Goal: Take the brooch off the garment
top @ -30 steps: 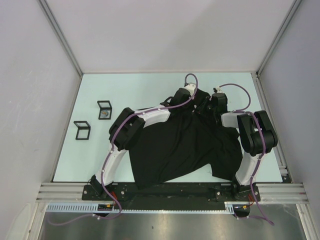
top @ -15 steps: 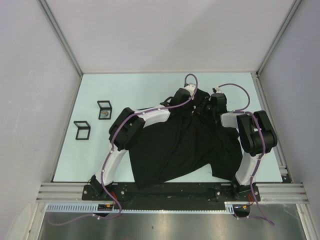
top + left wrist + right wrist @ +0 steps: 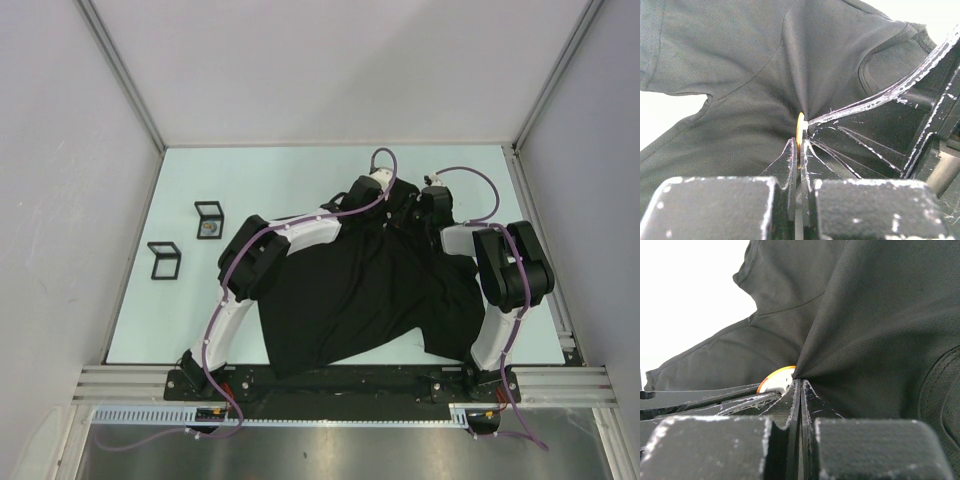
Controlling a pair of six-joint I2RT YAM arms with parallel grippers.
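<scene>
The garment point(image 3: 370, 300), a black T-shirt, lies across the table's near middle, bunched up at its far edge where both grippers meet. In the left wrist view the brooch point(image 3: 800, 131), a thin gold-rimmed disc seen edge-on, sits between the tips of my left gripper point(image 3: 800, 148), which is shut on it. In the right wrist view the brooch point(image 3: 775, 381) shows as a white disc with an orange rim. My right gripper point(image 3: 800, 385) is shut on a pinch of the garment point(image 3: 875, 330) right beside it. Cloth fans out tight from that pinch.
Two small black open-frame boxes point(image 3: 208, 220) point(image 3: 163, 260) stand on the pale green table point(image 3: 250, 180) at the left. Grey walls close in the back and both sides. The arm bases and a metal rail point(image 3: 340, 385) line the near edge.
</scene>
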